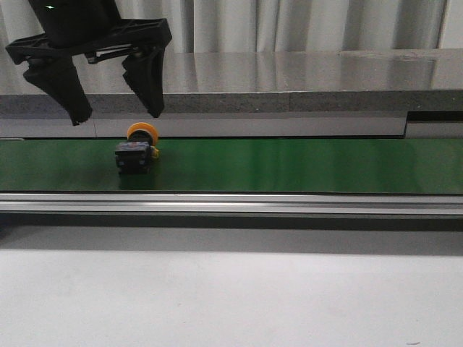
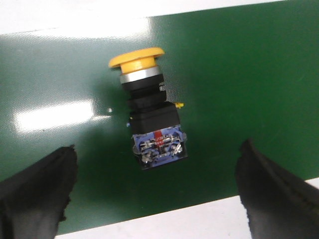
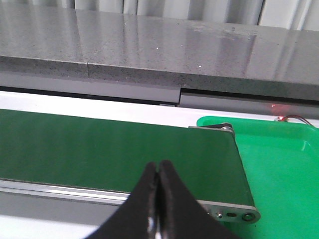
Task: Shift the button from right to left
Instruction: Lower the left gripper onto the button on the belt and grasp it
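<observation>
Your left pincer (image 1: 112, 116) hangs spread wide above the green belt (image 1: 289, 165), its two black fingers (image 1: 150, 85) clear of everything below. Directly beneath it, a shade toward the right-hand finger in the front view, the button (image 1: 135, 148) lies tipped on its side on the belt, touching neither finger.

In your left wrist view the button (image 2: 149, 112) sits between the two fingertips (image 2: 35, 194), well apart from both. Its yellow-orange mushroom cap (image 2: 136, 57) points away from the pincer, with a silver collar just behind it. The black body runs back toward the pincer and ends in a blue and red terminal face turned to the camera. A small yellow tab shows on the side of the body. The whole button rests on the belt (image 2: 249, 74), with pale surface showing past both of the belt's edges.

Your right pincer (image 3: 158, 199) is pressed together, finger against finger, with nothing between them. It hovers over the near edge of the belt (image 3: 99, 149), beside the belt's end roller. Past that end, off to the pincer's side, lies a bright green tray (image 3: 279, 164). Beyond the belt runs a grey stone-look counter (image 3: 149, 45), backed by pale curtains (image 1: 289, 22). The button does not appear in the right wrist view.
</observation>
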Controlling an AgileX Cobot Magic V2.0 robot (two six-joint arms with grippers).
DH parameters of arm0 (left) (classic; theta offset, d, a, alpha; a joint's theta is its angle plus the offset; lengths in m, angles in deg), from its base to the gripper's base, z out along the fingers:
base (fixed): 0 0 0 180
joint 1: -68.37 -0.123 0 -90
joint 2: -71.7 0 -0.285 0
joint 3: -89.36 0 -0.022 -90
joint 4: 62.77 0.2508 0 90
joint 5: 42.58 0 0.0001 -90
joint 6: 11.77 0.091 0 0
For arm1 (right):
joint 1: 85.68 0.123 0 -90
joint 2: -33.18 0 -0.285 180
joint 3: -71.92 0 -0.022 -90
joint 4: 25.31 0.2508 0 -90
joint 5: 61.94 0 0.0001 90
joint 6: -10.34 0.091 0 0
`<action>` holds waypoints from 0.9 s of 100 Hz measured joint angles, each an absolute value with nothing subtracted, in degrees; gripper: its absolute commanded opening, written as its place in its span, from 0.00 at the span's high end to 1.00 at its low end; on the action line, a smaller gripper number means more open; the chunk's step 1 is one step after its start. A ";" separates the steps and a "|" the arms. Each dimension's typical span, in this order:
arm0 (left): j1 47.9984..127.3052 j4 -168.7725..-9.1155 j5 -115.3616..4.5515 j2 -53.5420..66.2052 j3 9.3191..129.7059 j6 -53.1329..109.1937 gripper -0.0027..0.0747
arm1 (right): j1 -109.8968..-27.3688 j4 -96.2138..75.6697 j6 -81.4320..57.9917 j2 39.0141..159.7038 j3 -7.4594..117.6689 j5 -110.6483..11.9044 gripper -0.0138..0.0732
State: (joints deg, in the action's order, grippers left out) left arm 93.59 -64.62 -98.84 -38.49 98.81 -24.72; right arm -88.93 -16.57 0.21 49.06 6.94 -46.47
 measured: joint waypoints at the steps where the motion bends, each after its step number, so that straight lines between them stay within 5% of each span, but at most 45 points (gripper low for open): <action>1: 93.59 -64.12 -98.84 -38.47 98.81 -24.87 0.17 | -88.93 -16.57 0.21 49.06 6.94 -46.47 0.92; 60: 90.64 -60.01 -98.55 -45.87 98.94 -27.87 0.18 | -88.93 -16.57 0.21 49.06 6.94 -46.47 0.92; 90: 88.96 -60.12 -98.55 -46.68 99.51 -27.87 0.71 | -88.93 -16.57 0.21 49.06 6.94 -46.47 0.92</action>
